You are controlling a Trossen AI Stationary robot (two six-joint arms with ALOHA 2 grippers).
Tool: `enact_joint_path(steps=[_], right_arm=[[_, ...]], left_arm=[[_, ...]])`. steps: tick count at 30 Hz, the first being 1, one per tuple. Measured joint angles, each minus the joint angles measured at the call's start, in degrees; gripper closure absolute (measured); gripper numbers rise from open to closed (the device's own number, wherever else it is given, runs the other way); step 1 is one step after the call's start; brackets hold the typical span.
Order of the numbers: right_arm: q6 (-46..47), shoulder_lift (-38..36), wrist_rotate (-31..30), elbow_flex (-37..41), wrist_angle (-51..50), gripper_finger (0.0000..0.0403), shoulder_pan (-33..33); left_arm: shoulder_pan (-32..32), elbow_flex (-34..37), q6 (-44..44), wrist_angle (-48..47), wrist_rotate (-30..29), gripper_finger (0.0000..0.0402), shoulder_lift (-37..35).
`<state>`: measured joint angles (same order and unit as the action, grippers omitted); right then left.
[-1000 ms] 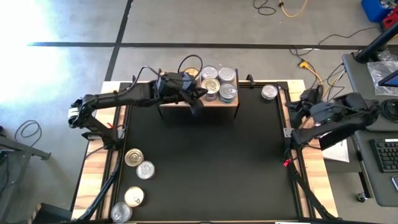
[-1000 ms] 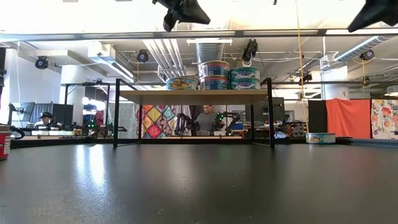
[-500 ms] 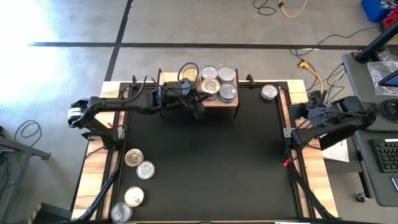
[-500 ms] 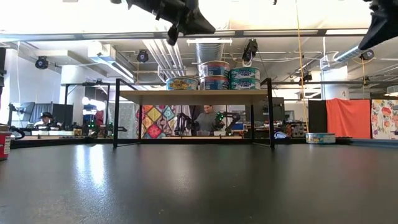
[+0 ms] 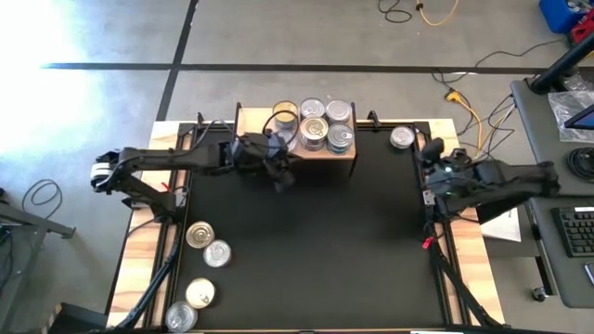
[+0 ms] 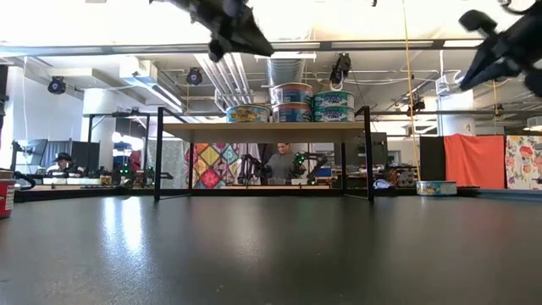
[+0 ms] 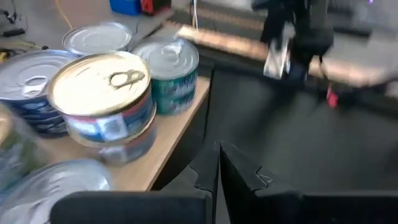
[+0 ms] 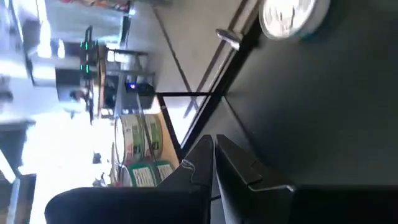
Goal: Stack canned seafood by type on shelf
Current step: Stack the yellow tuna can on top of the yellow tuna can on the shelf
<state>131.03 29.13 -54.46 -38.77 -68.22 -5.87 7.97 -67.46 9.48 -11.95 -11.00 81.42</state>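
Near the upper middle of the high view, my left gripper hangs just in front of the shelf, its fingers pressed together and carrying nothing. At the right edge of that view my right gripper sits over the table's side rail, fingers likewise pressed together and empty. My judgement is that the step in hand is fetching the next tin, so I would spread the fingers before descending, come straight down over a lid, and grip across the can's short wall rather than its rim. For the left arm the nearest supply is the four loose cans in the lower left of the high view, two with gold lids and two silver; I would pick by lid colour to match a stack. One lone silver can lies at the upper right, nearer my right gripper. On the shelf, a cluster of tins fills the right half, some stacked two high as the low view shows, with a gold-lidded can sitting atop another in the left wrist view. Only its far left end looks bare.
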Motion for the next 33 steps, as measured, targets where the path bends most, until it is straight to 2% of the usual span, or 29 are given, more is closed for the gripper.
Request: enact_joint_path(steps=[6, 13, 19, 23, 26, 30, 33], right_arm=[[-4.8, 5.8, 8.0, 5.5, 18.0, 0.0394, 13.9], [-10.1, 13.9, 13.8, 6.5, 30.6, 0.0394, 29.1], [-12.8, 21.0, 24.9, 7.3, 33.8, 0.0394, 44.2], [-21.7, 24.0, 31.1, 9.1, 46.9, 0.0394, 53.5], [-23.7, 27.5, 35.1, 9.8, 52.2, 0.0394, 59.9], [-25.3, 32.1, 38.2, 9.9, 52.8, 0.0394, 64.2], [-29.4, 35.3, 39.2, 9.9, 57.5, 0.0394, 66.5]], left_arm=[[0.0, -6.8, -9.7, -18.0, 1.3, 0.0401, -4.5], [0.0, -10.2, -9.9, -32.2, 0.7, 0.0401, -10.7], [0.0, -10.0, -9.8, -39.5, -1.5, 0.0401, -16.4], [0.0, -9.1, -7.6, -44.2, -2.4, 0.0401, -20.0], [0.0, -7.8, -7.4, -44.2, -3.8, 0.0401, -22.1], [0.0, -6.7, -7.0, -44.4, -4.1, 0.0401, -23.6], [0.0, -6.7, -7.8, -44.5, -5.9, 0.0401, -23.9]])
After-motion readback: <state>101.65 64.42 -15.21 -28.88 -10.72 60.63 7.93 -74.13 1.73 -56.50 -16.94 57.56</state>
